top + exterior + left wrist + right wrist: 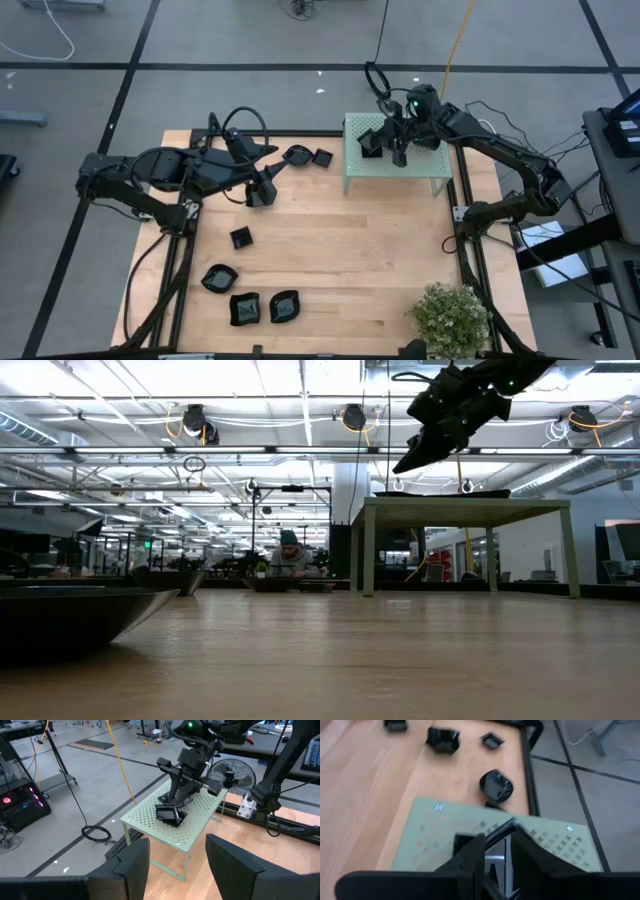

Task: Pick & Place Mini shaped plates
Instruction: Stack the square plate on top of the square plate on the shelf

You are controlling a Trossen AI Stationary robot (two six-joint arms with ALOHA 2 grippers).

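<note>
We have the right gripper empty at upper right, beside a square mini plate (pixel 169 814) on the green perforated stand (pixel 420 168).

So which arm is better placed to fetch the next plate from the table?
The left. Its hand hangs open and empty over the wood, near the two plates at the far edge. The right hand is over the green perforated stand, beside a plate lying there.
</note>
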